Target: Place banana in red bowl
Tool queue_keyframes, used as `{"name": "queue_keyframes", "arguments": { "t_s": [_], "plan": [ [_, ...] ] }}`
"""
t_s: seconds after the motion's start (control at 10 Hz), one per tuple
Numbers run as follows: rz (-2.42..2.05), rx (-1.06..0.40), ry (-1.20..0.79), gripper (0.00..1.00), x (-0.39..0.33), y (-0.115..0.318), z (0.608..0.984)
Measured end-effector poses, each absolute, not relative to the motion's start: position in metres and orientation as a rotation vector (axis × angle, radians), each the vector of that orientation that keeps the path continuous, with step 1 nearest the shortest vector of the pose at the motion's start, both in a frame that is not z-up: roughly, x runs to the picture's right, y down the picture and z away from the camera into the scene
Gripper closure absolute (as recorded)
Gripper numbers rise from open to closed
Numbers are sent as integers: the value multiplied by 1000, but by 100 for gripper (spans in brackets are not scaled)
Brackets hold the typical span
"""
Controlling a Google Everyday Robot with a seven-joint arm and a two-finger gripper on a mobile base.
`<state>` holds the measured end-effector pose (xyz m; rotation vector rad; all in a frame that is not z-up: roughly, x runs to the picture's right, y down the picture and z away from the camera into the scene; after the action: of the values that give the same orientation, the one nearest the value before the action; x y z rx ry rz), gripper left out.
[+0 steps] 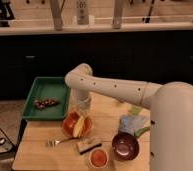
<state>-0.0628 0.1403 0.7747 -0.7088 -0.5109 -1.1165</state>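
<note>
We are seeing the banana (79, 127) at the red bowl (66, 124), the pincer (83, 107) hovering just above that bowl, its grip impossible to tell, and we are judging the banana light, soft, easily bruised, best held gently mid-length.

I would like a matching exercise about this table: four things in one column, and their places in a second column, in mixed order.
Things:
1. banana
2. fork
3. tool
4. maroon bowl

Places:
A. next to the white cup
B. just above the red bowl, at its far side
C. at the red bowl, whether in the pincer's grip or not impossible to tell
D. beside the sponge, in front of the red bowl

Pairs: 1-C, 2-D, 3-B, 4-A
</note>
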Motion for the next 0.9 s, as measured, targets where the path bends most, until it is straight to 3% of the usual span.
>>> {"name": "queue_keyframes", "arguments": {
  "t_s": [0.9],
  "plan": [
    [-1136, -676, -523, 95, -63, 143, 768]
  ]
}}
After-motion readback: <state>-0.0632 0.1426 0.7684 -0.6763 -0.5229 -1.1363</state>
